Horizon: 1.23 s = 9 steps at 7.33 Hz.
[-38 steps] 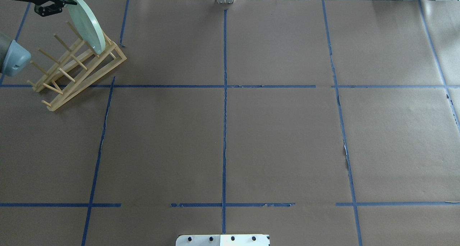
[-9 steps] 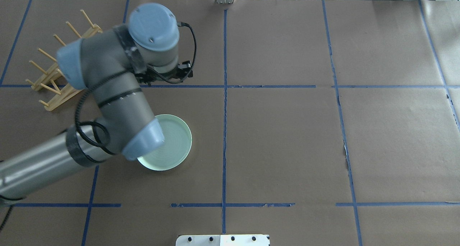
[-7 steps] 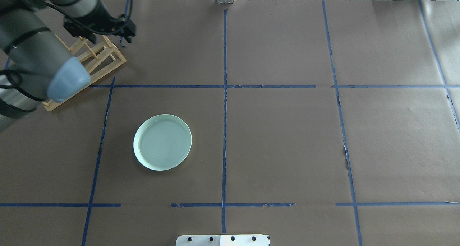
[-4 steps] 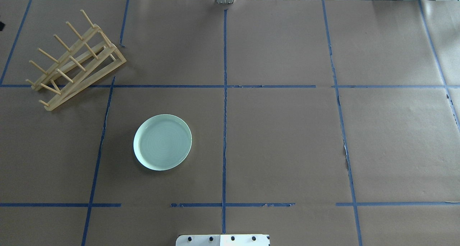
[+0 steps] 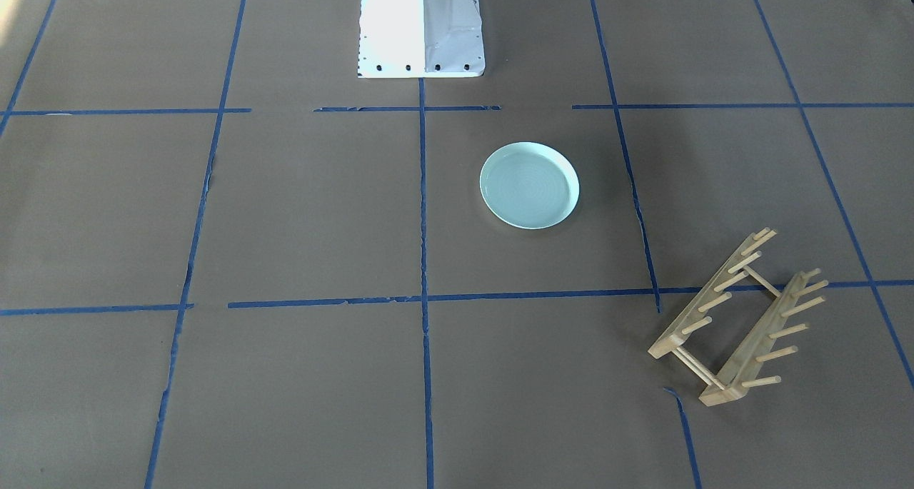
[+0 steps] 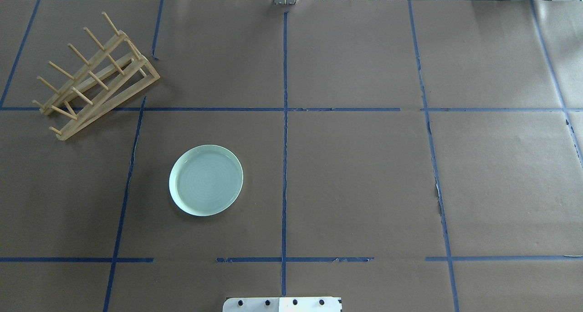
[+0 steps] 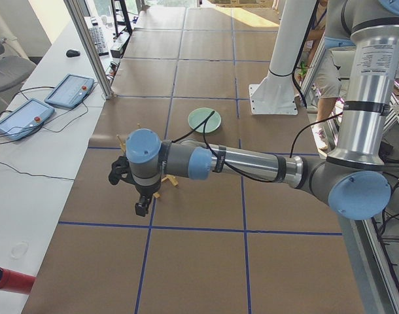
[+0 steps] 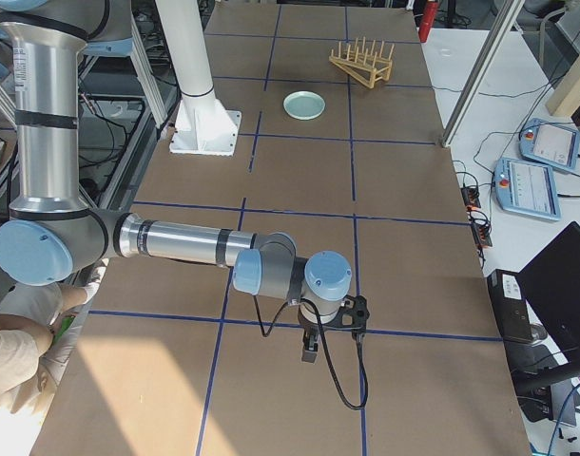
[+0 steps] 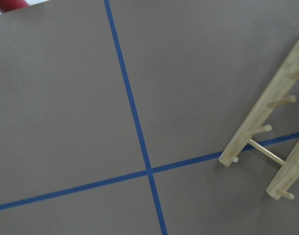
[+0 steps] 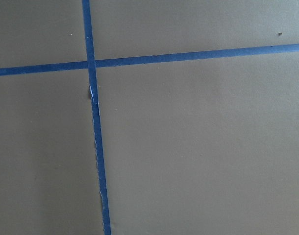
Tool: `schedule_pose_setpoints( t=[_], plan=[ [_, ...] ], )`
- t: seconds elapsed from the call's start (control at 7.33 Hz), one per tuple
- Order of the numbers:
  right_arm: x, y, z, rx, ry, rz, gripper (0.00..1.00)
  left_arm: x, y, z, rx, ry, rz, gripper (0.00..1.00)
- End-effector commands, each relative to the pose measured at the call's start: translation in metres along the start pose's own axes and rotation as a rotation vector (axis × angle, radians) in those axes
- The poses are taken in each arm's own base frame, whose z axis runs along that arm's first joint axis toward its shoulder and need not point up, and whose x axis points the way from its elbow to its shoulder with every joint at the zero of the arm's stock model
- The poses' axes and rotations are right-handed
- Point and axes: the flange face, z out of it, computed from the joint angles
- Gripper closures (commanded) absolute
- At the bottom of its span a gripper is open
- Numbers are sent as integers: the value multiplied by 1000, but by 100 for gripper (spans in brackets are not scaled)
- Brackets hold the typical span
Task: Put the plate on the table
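Note:
The pale mint-green plate (image 6: pixel 206 180) lies flat and right side up on the brown paper-covered table (image 6: pixel 364 175), left of the centre tape line. It also shows in the front view (image 5: pixel 529 185) and in both side views (image 7: pixel 204 120) (image 8: pixel 304 104). No gripper touches it. My left gripper (image 7: pixel 142 208) shows only in the left side view, hanging above the table near the rack, far from the plate; it is open. My right gripper (image 8: pixel 311 350) shows only in the right side view, near the table's right end; it is open too.
The light wooden peg rack (image 6: pixel 95 75) stands with no plate in it at the far left, also in the left wrist view (image 9: pixel 272 142). The white robot base (image 6: pixel 282 304) is at the near edge. Teach pendants (image 7: pixel 52 101) lie beyond the table's far edge.
The left arm, at the left edge one second ago, has drawn back out of the overhead view. The plate has stayed flat on the table, and the rack has not moved.

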Motion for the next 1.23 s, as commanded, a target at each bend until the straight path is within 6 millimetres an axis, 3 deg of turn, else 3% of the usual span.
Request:
schedule_pose_setpoints(
  t=[0.0,0.14,1.09],
  plan=[
    [0,0,0,0,0,0,0,-19,39,16,-22,9,-41,0],
    [0,0,0,0,0,0,0,-21,51,18,-27,10,-51,0],
    [0,0,0,0,0,0,0,-18,51,16,-22,8,-46,0]
  ],
)
